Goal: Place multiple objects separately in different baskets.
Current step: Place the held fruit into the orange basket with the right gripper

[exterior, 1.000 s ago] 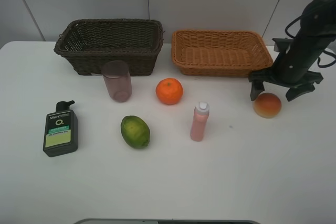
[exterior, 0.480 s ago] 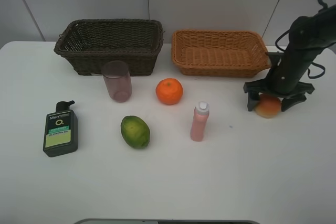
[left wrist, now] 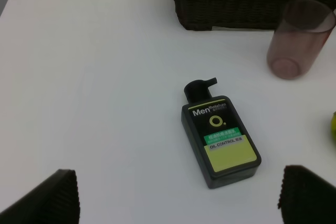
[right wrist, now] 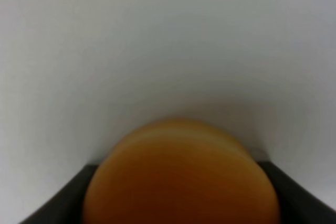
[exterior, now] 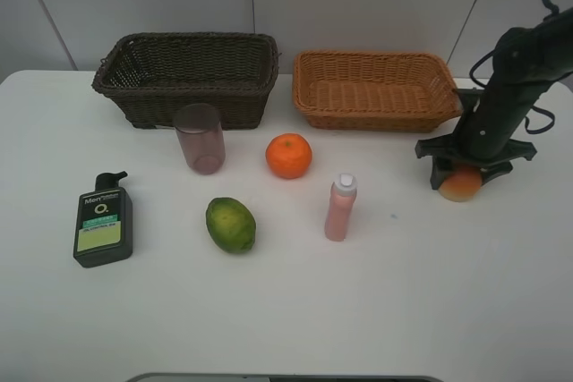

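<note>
1. The right hand (exterior: pixel 462 176) is down on the desk (exterior: pixel 403 301) over the peach-like fruit (exterior: pixel 461 190). Its fingers sit narrow against both flanks, and it looks to be gripping the fruit.
2. In the right wrist view the fruit fills the space between the two dark fingers, so it seems centred. I judge the next move to be a straight lift, firm but not crushing, since a round skin can roll out of a slack grip.
3. The light tan basket (exterior: pixel 376 118) lies just behind the fruit. Carry the fruit over the near rim and set it down low rather than dropping it.
4. The left hand (left wrist: pixel 178 198) hangs spread wide and holds nothing, back from the dark green pump bottle (exterior: pixel 103 221).
5. The fruit is round and smooth, orange-yellow shading to red.
6. In the near row, the pump bottle lies flat, the green citrus (exterior: pixel 231 224) rests on its side and the pink bottle (exterior: pixel 340 208) stands upright.
7. Farther back are the orange (exterior: pixel 288 155) and the translucent cup (exterior: pixel 199 138), the cup near the dark brown basket (exterior: pixel 183 100). I see nothing inside either basket.
</note>
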### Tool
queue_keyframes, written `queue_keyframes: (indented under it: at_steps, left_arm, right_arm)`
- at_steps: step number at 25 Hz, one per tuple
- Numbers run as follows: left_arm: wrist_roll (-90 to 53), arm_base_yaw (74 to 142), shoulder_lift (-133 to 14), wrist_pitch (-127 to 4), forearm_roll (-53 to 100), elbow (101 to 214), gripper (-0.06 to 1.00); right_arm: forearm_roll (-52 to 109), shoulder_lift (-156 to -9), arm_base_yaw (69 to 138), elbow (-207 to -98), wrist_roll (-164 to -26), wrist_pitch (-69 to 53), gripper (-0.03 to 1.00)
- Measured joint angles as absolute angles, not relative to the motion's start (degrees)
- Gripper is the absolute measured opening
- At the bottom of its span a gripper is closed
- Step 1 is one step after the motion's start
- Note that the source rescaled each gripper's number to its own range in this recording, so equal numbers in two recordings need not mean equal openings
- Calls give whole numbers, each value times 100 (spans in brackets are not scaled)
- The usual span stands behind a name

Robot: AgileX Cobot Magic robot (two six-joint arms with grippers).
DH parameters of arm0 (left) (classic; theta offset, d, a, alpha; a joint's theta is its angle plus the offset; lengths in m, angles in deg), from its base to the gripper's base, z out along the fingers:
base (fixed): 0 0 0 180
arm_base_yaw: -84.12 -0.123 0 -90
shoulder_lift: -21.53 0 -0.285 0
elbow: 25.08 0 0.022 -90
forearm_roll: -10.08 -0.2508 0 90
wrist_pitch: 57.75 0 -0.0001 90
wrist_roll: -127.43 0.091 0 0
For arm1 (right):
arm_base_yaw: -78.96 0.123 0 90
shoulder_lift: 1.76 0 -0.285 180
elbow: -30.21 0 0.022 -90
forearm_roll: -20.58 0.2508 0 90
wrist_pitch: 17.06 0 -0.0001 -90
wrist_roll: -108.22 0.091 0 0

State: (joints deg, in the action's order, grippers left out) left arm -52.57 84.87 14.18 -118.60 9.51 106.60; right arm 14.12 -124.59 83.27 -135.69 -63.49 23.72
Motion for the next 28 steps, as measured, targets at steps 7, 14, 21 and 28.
queue_keyframes:
  at_steps: [7,14,21,28]
  left_arm:
    - [-5257,8487,1418,-11860,951,10660,97]
    - [-5257,8487,1418,-11860,951,10660,97]
    - [-5257,8487,1418,-11860,951,10660,97]
    - [-5257,8487,1418,-11860,951,10660,97]
  right_arm:
    - [1412,-12459,8327,-13569,-6349,2372,44]
    - [1412,-12459,8327,-13569,-6349,2331,44]
    - [1407,-12395,8327,-13569,-6349,2342,44]
    - [1458,-11737,8327,-13617,-6349,3090,44]
